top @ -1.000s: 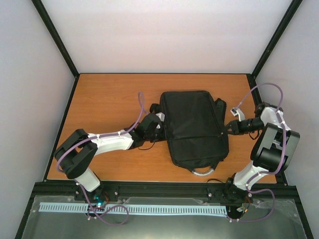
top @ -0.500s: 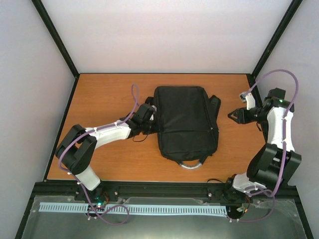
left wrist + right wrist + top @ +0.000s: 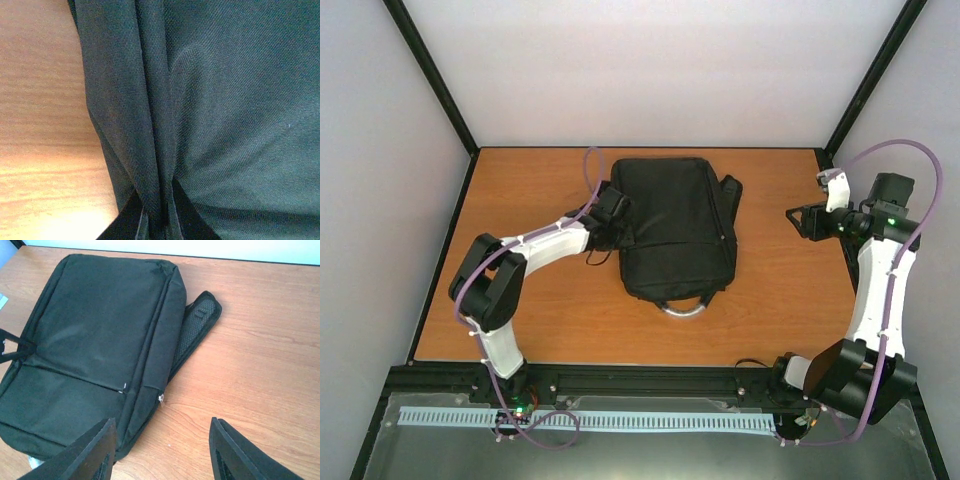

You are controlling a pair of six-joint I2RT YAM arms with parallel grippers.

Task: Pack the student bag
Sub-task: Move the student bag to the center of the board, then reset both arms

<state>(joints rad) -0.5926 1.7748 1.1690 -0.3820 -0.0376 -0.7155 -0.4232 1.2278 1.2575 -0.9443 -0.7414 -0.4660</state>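
The student bag (image 3: 670, 225) lies flat on the wooden surface (image 3: 540, 320), with its grey loop handle (image 3: 682, 309) at its near edge and a shoulder strap (image 3: 197, 325) poking out from under its right side. The left fingers (image 3: 131, 222) are clenched on a fold of fabric at the bag's left edge. The right fingers (image 3: 95, 450) stand apart, grasping nothing, well off the bag's right side.

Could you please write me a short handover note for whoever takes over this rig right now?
Left gripper: shut on a fold at the student bag's left edge.
Right gripper: open, holding nothing, apart from the bag on its right.
Bag: flat on the table, grey handle toward the arms, looks zipped.
Done or left: contents hidden, so packing progress cannot be judged; check inside.
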